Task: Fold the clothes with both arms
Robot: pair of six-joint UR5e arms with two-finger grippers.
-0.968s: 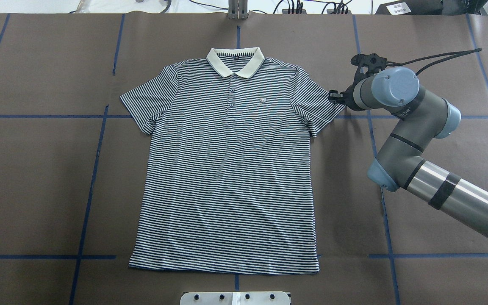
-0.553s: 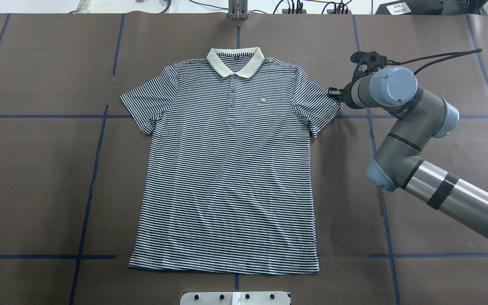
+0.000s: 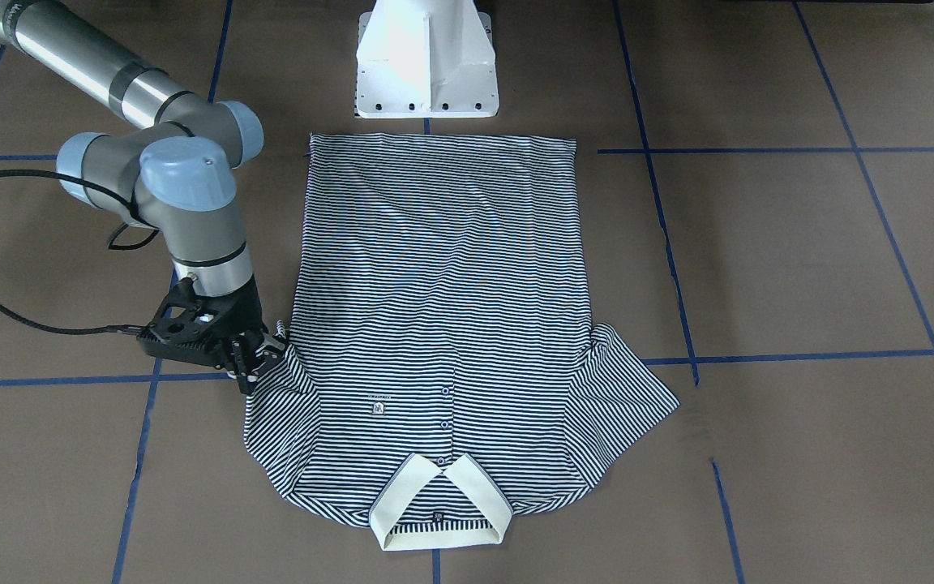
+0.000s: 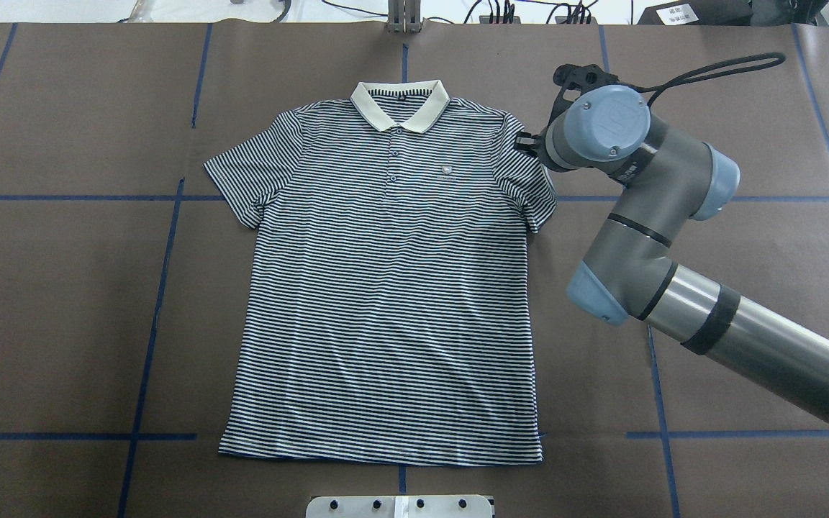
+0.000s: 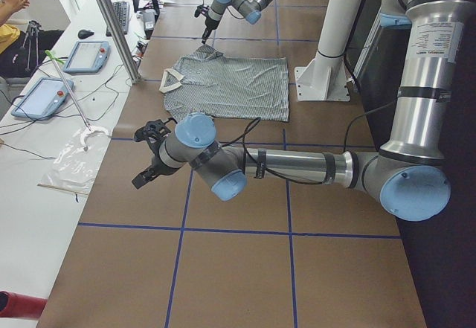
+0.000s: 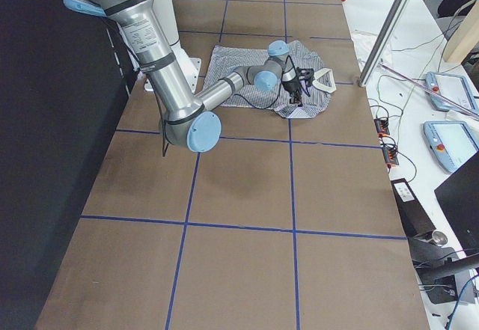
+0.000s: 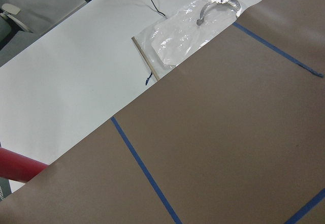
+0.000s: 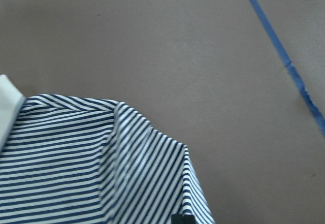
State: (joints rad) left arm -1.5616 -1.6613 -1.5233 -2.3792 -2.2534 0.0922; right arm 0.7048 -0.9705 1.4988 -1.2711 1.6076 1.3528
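Where the right gripper point(image 3: 254, 362) meets the cloth, its two black fingers look pinched together on the outer edge of one sleeve point(image 3: 279, 401). That sleeve lies narrower and more bunched than the opposite sleeve point(image 4: 238, 173), which is spread flat. Above the pinch the wrist stands almost upright, and the right arm point(image 4: 745, 338) reaches in from the robot's right side. The polo shirt point(image 4: 386, 288), with thin navy and white stripes, lies face up and smooth in the middle of the brown-covered table point(image 4: 62, 324). Its cream collar point(image 4: 400, 104) points away from the robot and its bottom hem sits near the white pedestal point(image 3: 426, 61). The left gripper point(image 5: 141, 179) hangs over bare table well apart from the shirt. It shows only in a side view, so I cannot tell whether it is open or closed. The grip seems to catch only the thin edge of the sleeve, so the fabric could slip free once it is carried across the chest. With nothing pinning the body, a sideways pull might instead drag the whole shirt, skewing it or rucking the shoulder into creases.
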